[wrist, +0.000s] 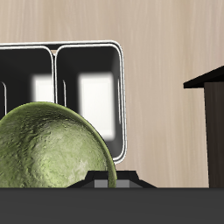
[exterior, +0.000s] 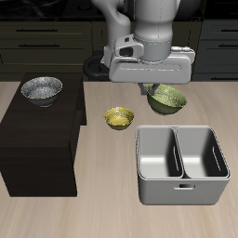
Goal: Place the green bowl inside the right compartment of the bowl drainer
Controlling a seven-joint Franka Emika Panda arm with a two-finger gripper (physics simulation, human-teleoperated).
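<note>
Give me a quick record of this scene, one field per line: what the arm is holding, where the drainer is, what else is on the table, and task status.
holding: end effector grips the green bowl, tilted, lifted off the table
drainer: bowl drainer near the table's front edge, both compartments empty
bowl versus drainer: bowl hangs behind the drainer, not yet over it
yellow bowl: on the table, beside the drainer's back corner
silver bowl: on top of the dark cabinet
task status: bowl not yet placed

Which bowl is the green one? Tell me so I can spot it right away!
Find the big grey bowl drainer with two basins. Just behind it, lifted off the table and tilted in the end effector, is the green bowl. It is olive and mottled, unlike the yellow bowl beside it.
</note>
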